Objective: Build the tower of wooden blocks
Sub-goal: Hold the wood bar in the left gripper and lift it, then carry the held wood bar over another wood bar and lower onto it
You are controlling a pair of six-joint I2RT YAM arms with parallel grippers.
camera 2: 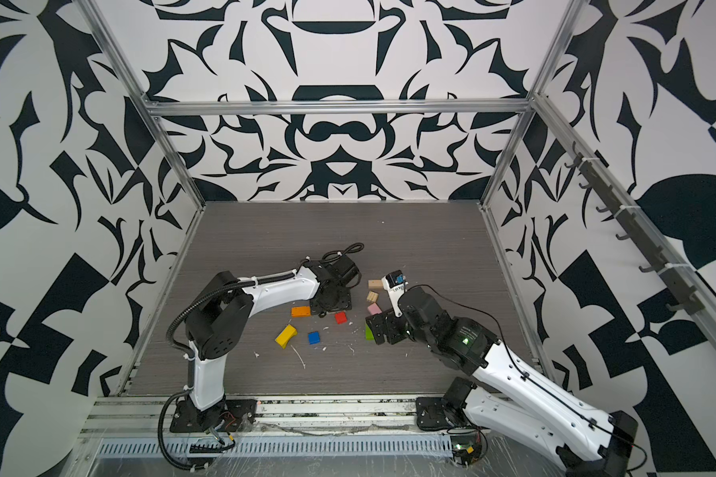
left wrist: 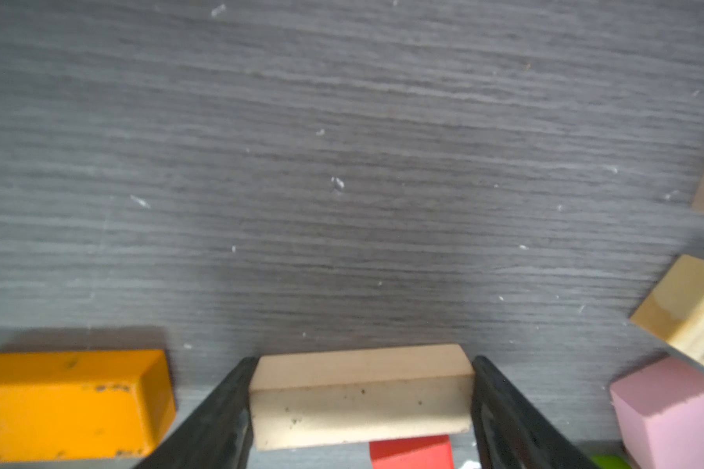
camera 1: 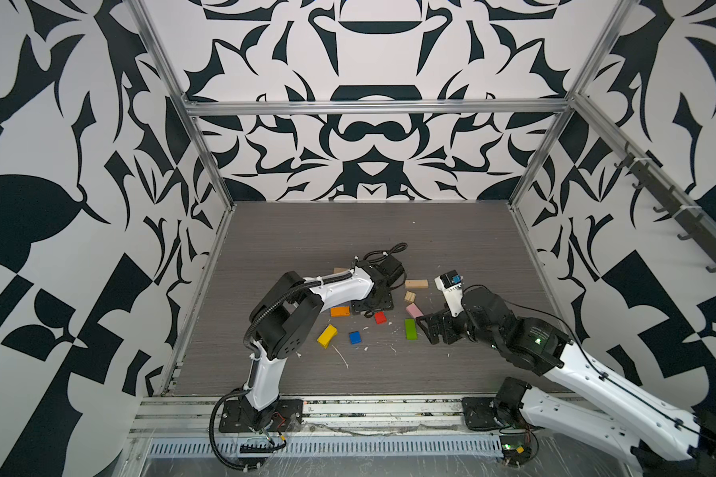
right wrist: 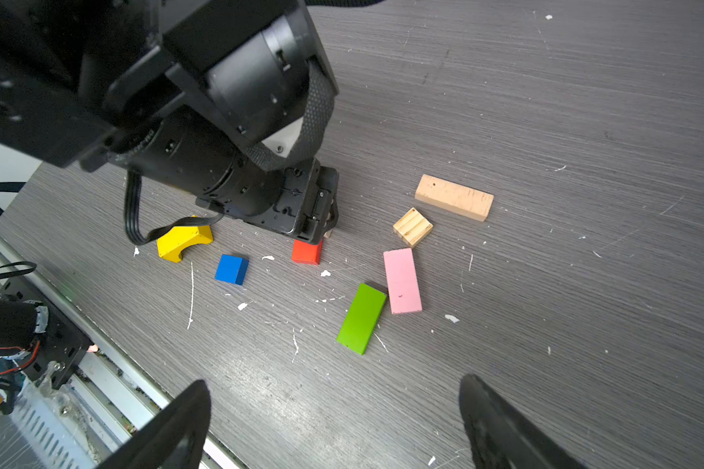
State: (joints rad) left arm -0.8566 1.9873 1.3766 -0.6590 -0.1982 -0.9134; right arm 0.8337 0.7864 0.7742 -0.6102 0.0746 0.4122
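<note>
Left end effector (left wrist: 364, 365) clamped on both ends of a tan plank (left wrist: 360, 406); right end effector (right wrist: 334, 383) wide, nothing between its fingers.
In the left wrist view the plank hides part of the red block (left wrist: 411, 452), with orange block (left wrist: 70, 402) and pink block (left wrist: 667, 410) to either side. Yellow block (right wrist: 183, 239), blue block (right wrist: 231, 269), green block (right wrist: 361, 318), cube (right wrist: 412, 226) and second plank (right wrist: 454, 197) lie singly on the surface (right wrist: 545, 122), unstacked.
</note>
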